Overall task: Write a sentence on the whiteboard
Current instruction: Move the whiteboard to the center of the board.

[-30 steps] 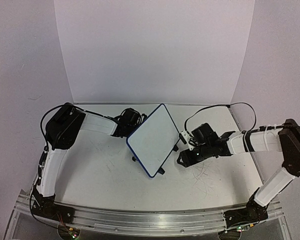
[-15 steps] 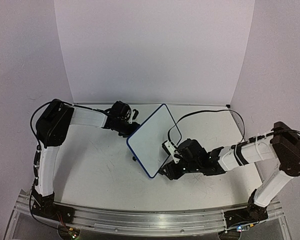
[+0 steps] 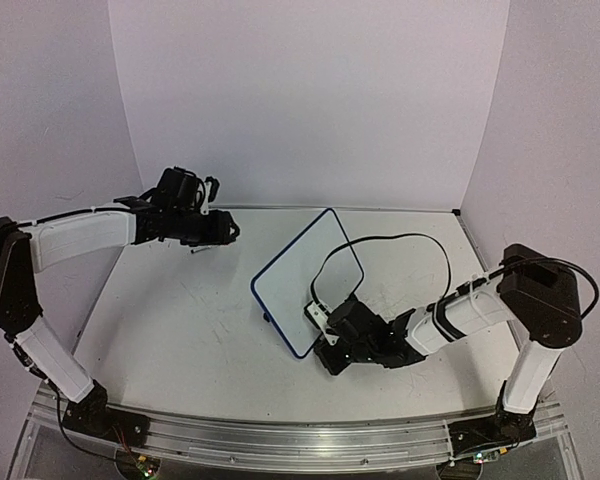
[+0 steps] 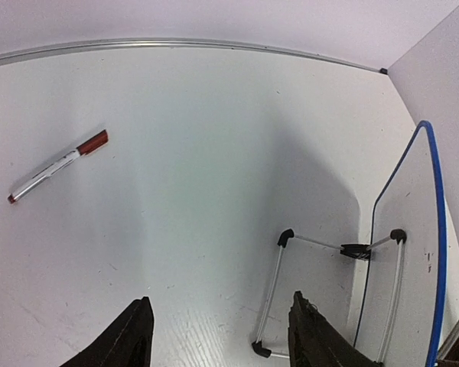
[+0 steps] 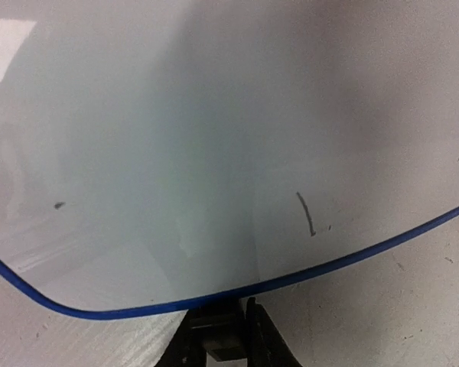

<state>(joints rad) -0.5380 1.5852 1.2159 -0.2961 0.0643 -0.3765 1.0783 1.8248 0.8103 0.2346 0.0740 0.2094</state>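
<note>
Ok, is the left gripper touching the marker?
Apart. In the left wrist view the marker lies on the table, a clear gap between it and the open jaws of the left gripper.

You can see the whiteboard [image 5: 176, 153] is smooth and shiny, and the table [image 4: 176, 191] under it looks matt and scratched.

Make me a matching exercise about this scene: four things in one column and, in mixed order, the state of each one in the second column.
1. marker
2. whiteboard
3. left gripper
4. right gripper

a. propped up, tilted, on a wire stand
b. open, holding nothing
c. lying flat on the table
d. closed at the whiteboard's lower rim

Pairs: 1-c, 2-a, 3-b, 4-d
</note>
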